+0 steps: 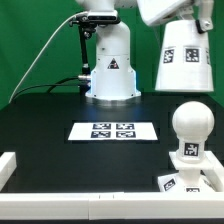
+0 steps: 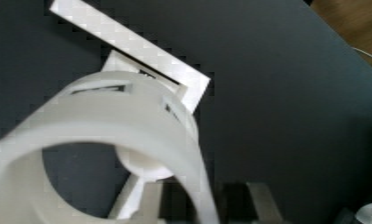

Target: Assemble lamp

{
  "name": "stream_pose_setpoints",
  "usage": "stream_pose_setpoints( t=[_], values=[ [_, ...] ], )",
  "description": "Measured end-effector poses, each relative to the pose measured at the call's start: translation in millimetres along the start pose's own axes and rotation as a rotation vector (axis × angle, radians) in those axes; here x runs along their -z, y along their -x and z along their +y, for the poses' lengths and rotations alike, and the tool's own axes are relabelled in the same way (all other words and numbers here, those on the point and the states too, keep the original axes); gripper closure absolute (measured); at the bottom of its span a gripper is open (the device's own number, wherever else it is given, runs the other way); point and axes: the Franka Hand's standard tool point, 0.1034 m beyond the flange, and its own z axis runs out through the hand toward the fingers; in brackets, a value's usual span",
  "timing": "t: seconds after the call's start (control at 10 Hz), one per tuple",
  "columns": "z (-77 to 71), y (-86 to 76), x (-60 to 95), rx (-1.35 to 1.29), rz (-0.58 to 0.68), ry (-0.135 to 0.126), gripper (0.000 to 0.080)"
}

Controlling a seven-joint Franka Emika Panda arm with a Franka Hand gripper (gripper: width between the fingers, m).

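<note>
The white cone shade with its tags hangs in the air at the exterior view's upper right, held from above by my gripper. The ball-shaped bulb stands upright on the square base at the lower right, below the shade and apart from it. In the wrist view the shade fills the foreground with its opening toward the camera. My gripper is shut on the shade's wall, and its dark fingers show only partly.
The marker board lies flat mid-table. The robot's white pedestal stands at the back. A white rail runs along the front edge of the black table, next to the base. In the wrist view a white strip shows beyond the shade.
</note>
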Motion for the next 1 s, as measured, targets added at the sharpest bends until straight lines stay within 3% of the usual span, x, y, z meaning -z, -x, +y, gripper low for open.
stream_pose_setpoints(
  t=[0.2,0.4,0.6,1.0],
  values=[
    [-14.6,-15.7,-5.8,-0.004,0.008,0.003,0.0757],
    [-16.1,-28.8,-16.2,-0.010,0.014,0.020,0.0757],
    [-13.5,-28.2,-40.6,-0.044,0.020,0.045,0.0757],
    [-8.2,-30.0,-67.9,-0.053,0.061,0.036,0.0757]
  ],
)
